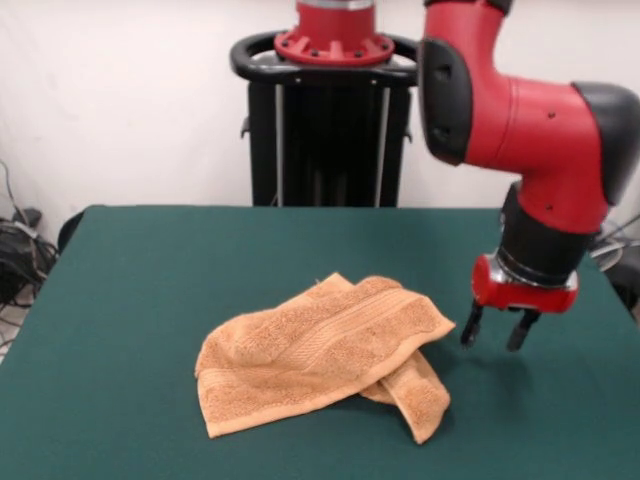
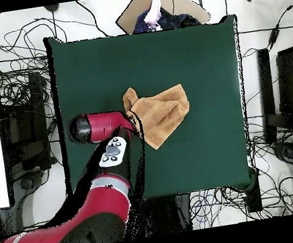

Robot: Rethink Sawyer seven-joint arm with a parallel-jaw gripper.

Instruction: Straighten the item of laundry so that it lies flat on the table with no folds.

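The peach terry towel (image 1: pixel 325 355) lies crumpled in the middle of the green table (image 1: pixel 140 280). Its top layer is folded over, with a woven band across it, and a lower flap (image 1: pixel 420 400) sticks out at the front right. My gripper (image 1: pixel 496 330) hangs just right of the towel's right corner, a little above the table. It is open and empty. In the overhead view the towel (image 2: pixel 165 114) lies at about the table's (image 2: pixel 200 51) centre, and my arm's wrist (image 2: pixel 102 125) reaches its left edge and hides the fingers.
The black pedestal (image 1: pixel 330 130) stands behind the table's far edge. Cables (image 1: pixel 20 250) lie on the floor to the left. In the overhead view, cardboard and dark items (image 2: pixel 160 12) sit beyond the table's top edge, and cables ring the table.
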